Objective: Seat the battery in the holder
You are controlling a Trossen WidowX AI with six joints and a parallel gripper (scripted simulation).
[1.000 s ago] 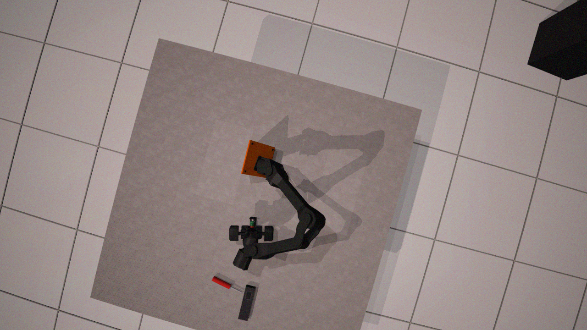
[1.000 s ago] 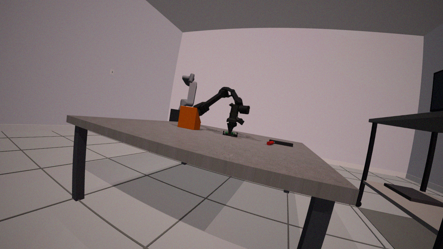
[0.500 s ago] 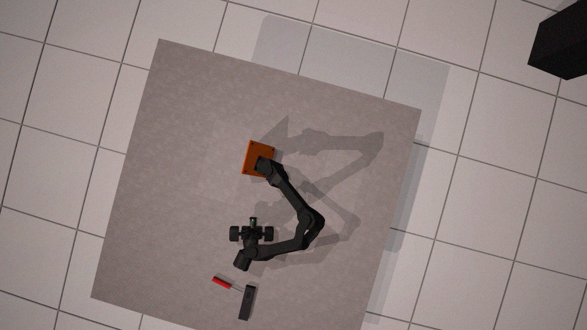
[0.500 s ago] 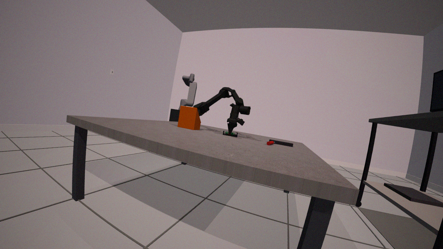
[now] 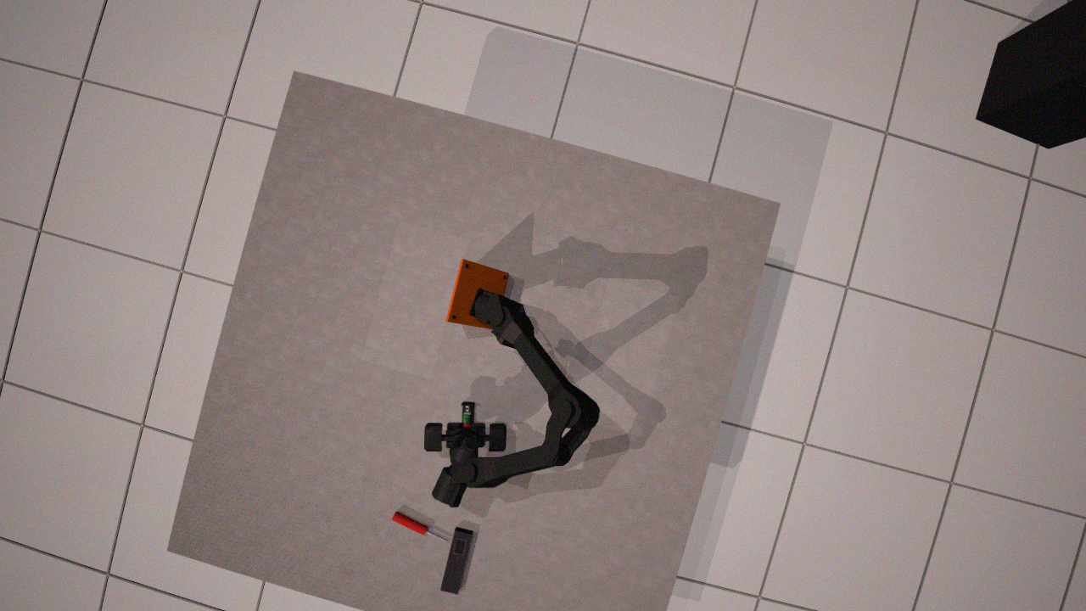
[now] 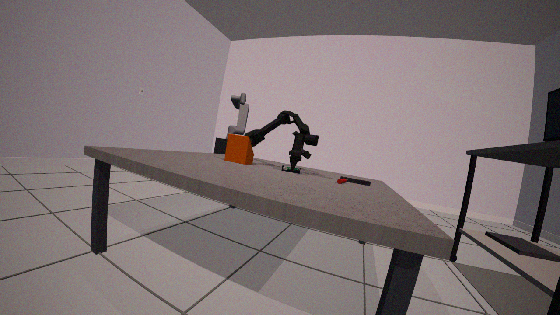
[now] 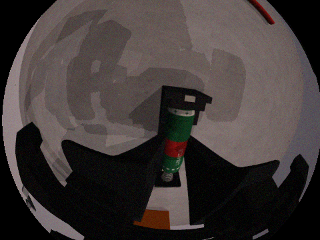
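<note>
The battery [image 5: 467,417] [image 7: 179,128], green with a red band, lies lengthwise in the black holder [image 5: 468,404] [image 7: 165,98]. In the wrist view its plus-marked end meets the lip end and the terminal nub is hidden there. Its flat end is at the spring [image 7: 167,177], with the coils showing. The battery looks slightly slanted against the holder's long side; whether it lies fully down cannot be told. My gripper [image 6: 292,168] [image 7: 175,138] points down and is shut on the battery around its middle and flat-end part, with black fingers on both sides. The fingers hide much of the holder's sides.
An orange block [image 5: 464,292] [image 6: 238,149] stands under the arm's base. A screwdriver with a red handle [image 5: 410,523] [image 6: 341,180] lies beyond the gripper, its shaft beside a dark, long object [image 5: 456,562] [image 6: 359,181]. All stand on the grey table [image 5: 318,227].
</note>
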